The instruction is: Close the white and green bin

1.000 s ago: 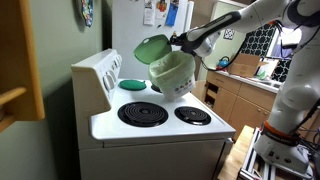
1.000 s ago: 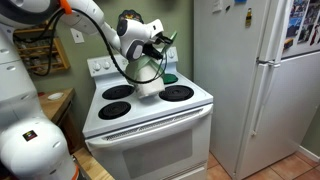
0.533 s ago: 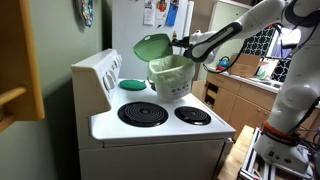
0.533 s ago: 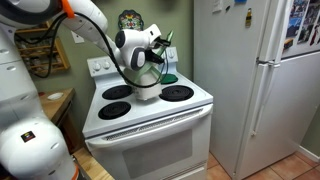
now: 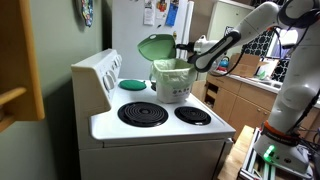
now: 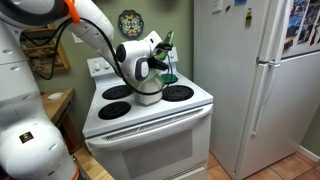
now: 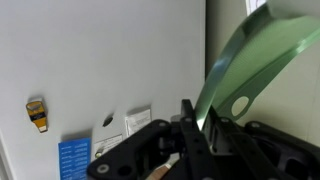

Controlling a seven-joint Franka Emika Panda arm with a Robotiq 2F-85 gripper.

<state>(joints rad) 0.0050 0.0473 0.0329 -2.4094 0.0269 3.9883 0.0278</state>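
The white and green bin (image 5: 172,82) stands upright on the back of the white stove, its pale green liner showing at the rim. Its round green lid (image 5: 155,46) stands raised, hinged open over the bin's rear. My gripper (image 5: 184,48) is shut on the lid's edge, reaching in from the side. In an exterior view the arm's wrist hides most of the bin (image 6: 150,92); a bit of the green lid (image 6: 169,40) shows above. In the wrist view the jaws (image 7: 196,128) pinch the translucent green lid (image 7: 262,50).
A flat green disc (image 5: 133,85) lies on a back burner. Black coil burners (image 5: 143,113) fill the stove top. The stove's control panel (image 5: 97,72) stands behind. A white fridge (image 6: 258,80) is beside the stove; wooden cabinets (image 5: 232,98) stand beyond.
The bin has come from a tilted pose to upright on the stove. The gripper with the lid has shifted slightly down and away from the control panel, the lid now standing more upright.
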